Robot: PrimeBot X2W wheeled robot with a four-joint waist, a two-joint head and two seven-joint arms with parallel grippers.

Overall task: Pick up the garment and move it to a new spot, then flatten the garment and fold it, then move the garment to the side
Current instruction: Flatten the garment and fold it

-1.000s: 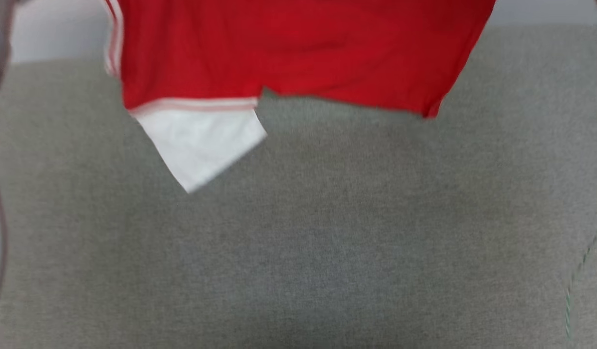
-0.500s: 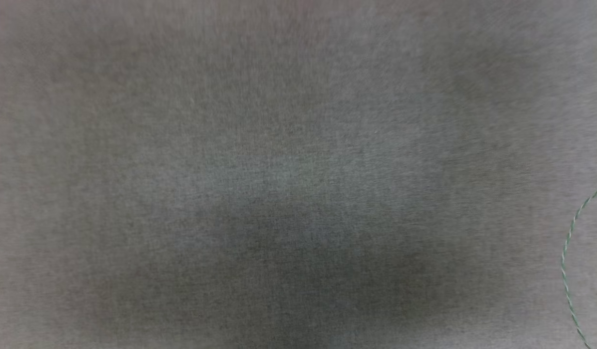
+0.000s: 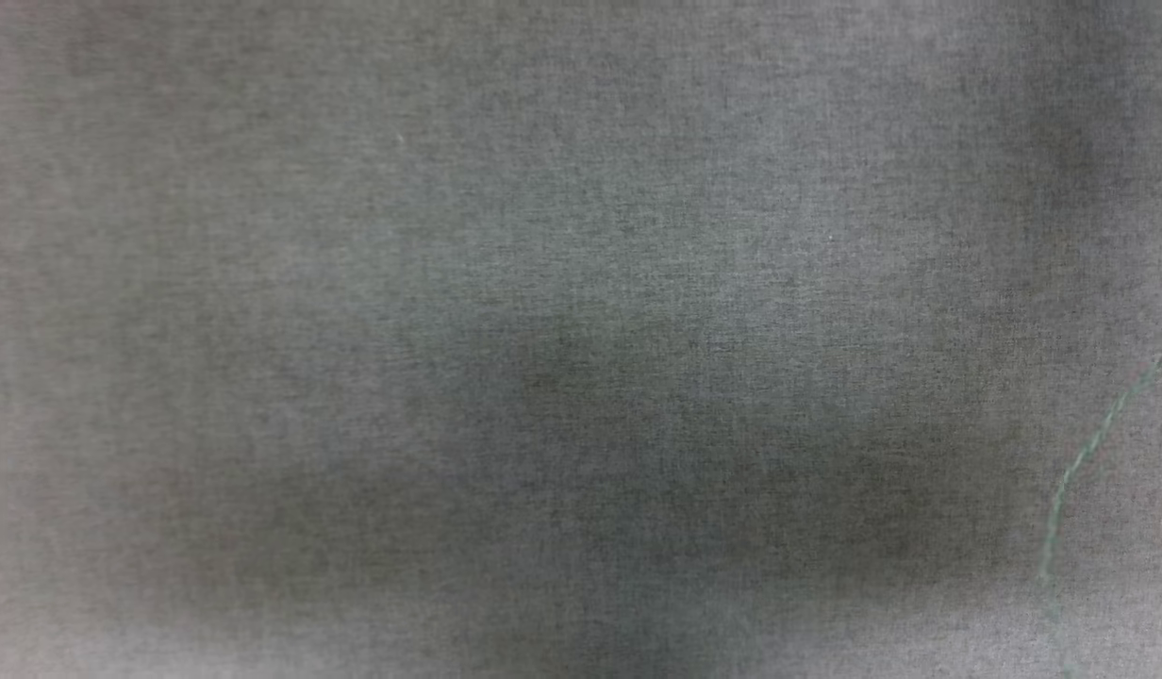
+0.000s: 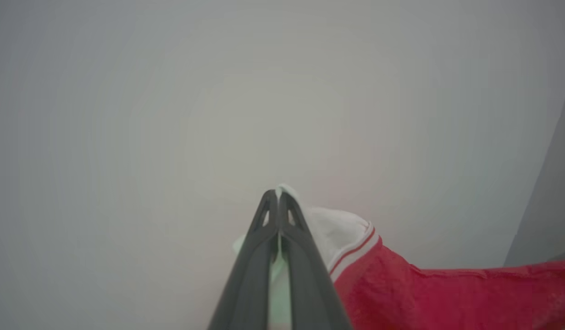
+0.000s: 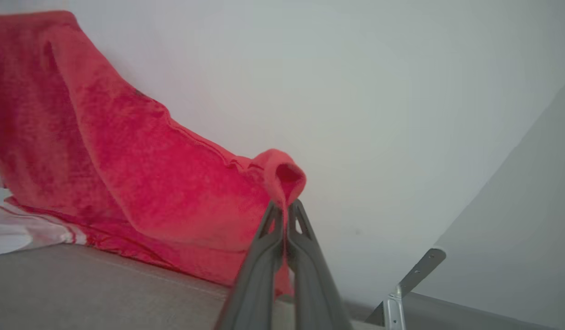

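In the left wrist view the garment [image 4: 424, 293] hangs to the right of my left gripper [image 4: 278, 195], which is shut on its white sleeve edge with red-white trim. In the right wrist view the red garment [image 5: 140, 174] stretches leftward from my right gripper [image 5: 286, 206], which is shut on a bunched red corner. Its lower hem and a white striped part lie near the grey surface [image 5: 80, 293] at the lower left. The head view looks down on grey cloth [image 3: 581, 283] with a soft shadow across its lower half.
A pale wall [image 5: 379, 114] rises behind the garment. A metal bracket [image 5: 404, 288] sits at the lower right of the right wrist view. A thin green thread [image 3: 1081, 471] lies on the grey cloth at the head view's right edge.
One second ago the red garment with its white sleeve hung across the top of the head view; it has since left that picture, which now shows bare grey cloth, slightly shifted.
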